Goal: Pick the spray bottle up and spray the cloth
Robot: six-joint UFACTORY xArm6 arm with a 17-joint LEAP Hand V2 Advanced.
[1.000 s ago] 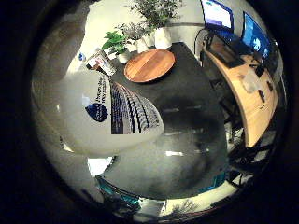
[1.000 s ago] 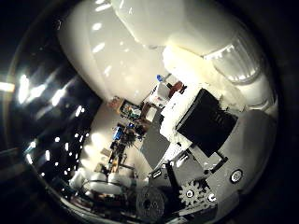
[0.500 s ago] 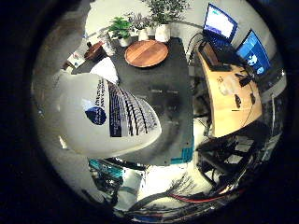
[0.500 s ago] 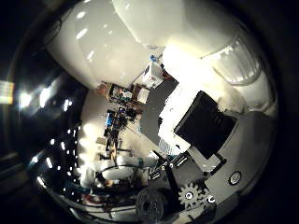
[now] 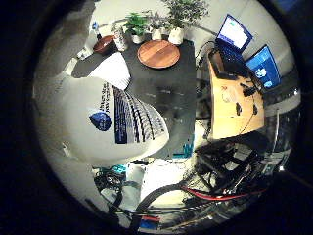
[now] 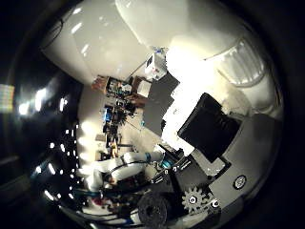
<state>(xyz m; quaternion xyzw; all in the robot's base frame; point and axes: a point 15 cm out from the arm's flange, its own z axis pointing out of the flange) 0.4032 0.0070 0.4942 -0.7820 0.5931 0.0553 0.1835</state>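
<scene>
Your robot hand [image 6: 209, 157] grips the white spray bottle [image 5: 105, 122], filling the frame's left and raised above the dark counter [image 5: 166, 93]; the white cloth [image 5: 113, 71] lies beside a wooden plate [image 5: 158, 54].

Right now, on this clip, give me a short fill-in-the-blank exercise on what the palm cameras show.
1. The white spray bottle fills much of the little finger side view, so it is ____ to the palm.
2. The round wooden tray lies on the ____ table.
3. The potted plants stand at the table's edge beside the ____ tray.
4. Two lit ____ stand on the wooden desk.

Missing words: close; dark; wooden; screens
</scene>
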